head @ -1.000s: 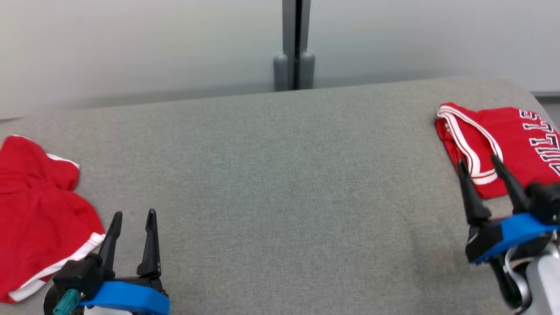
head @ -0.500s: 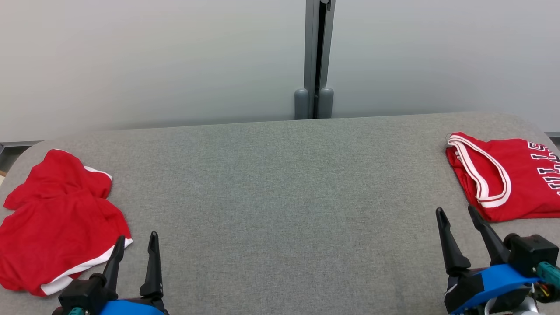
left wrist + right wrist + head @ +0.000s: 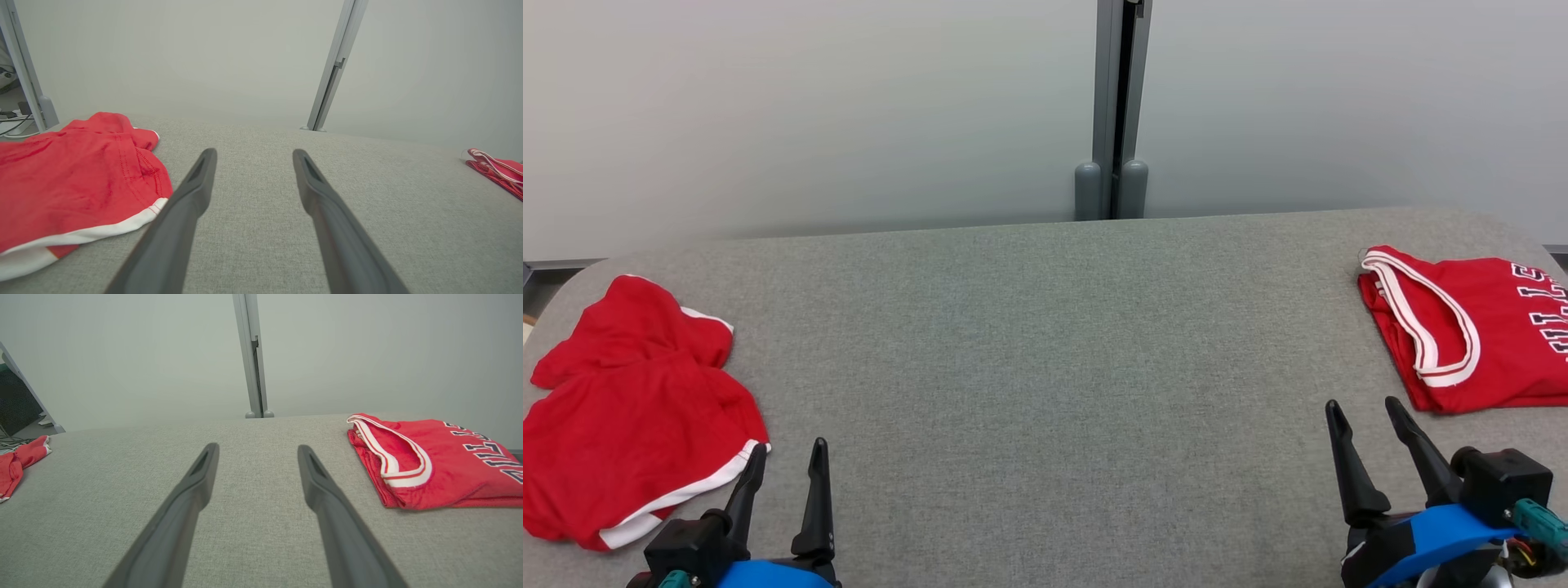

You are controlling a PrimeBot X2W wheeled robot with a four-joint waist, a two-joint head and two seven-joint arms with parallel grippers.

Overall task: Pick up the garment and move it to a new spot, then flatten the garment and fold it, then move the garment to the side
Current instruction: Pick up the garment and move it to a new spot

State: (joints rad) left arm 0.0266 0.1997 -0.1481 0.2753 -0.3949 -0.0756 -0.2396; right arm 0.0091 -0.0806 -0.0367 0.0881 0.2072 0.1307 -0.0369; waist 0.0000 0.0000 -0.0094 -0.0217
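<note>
Grey cloth-covered desk (image 3: 1045,367) spans the head view from edge to edge, with pale wall panels (image 3: 809,106) behind it, joined by a grey post (image 3: 1112,106) at top centre. Crumpled red garment (image 3: 629,425), white-trimmed, lies at the left edge of the desk. Folded red jersey (image 3: 1494,343), with white-banded opening and dark-outlined white lettering, lies flat at the right edge, partly cut off by the frame. The two garments are well apart. Left hand (image 3: 789,446), lower left, has its fingers spread and holds nothing; its outer finger stands just beside the crumpled garment's white hem, contact not confirmable. Right hand (image 3: 1362,403), lower right, is likewise spread and holds nothing; the jersey lies near, up and right of its fingertips, bare desk between.
</note>
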